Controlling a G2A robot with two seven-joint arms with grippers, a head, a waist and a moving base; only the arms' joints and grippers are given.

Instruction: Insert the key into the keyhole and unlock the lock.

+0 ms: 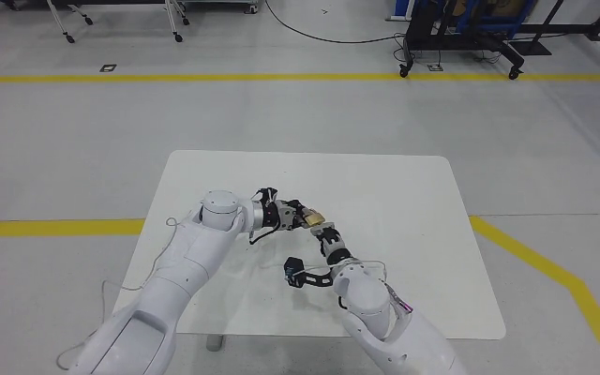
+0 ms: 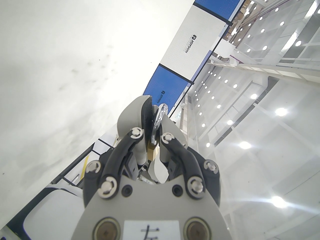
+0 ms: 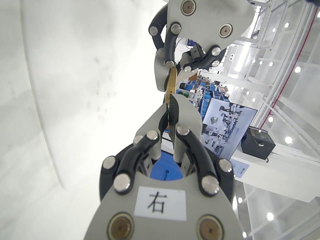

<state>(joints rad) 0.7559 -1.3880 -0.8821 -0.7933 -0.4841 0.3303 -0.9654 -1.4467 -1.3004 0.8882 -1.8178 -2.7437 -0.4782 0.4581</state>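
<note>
Here, the brass lock (image 1: 314,218) (image 2: 152,152) (image 3: 172,81) hangs over the middle of the white worktop (image 1: 412,206), caught between the two arms where they meet. The left gripper (image 1: 298,215) (image 2: 156,112) has its fingers (image 2: 130,121) drawn tight on it. In the right wrist view the brass body sticks out past them toward the right gripper, and in the left one a silver metal part is pinched at the tips.

From the side nearer the worktop's front edge, the right gripper (image 1: 323,232) (image 3: 171,101) comes up to the lock's free end. Its fingers (image 3: 187,116) are pressed almost together on a thin brass piece, the key (image 3: 167,99). The key lines up with the lock and touches its end. How far it has entered the keyhole cannot be told, as the fingertips cover the joint.

The two sets of fingertips stand just beside each other, the left arm reaching in from the worktop's left side and the right arm from the front right corner. Beyond the far edge a yellow line (image 1: 281,77) crosses the floor.
</note>
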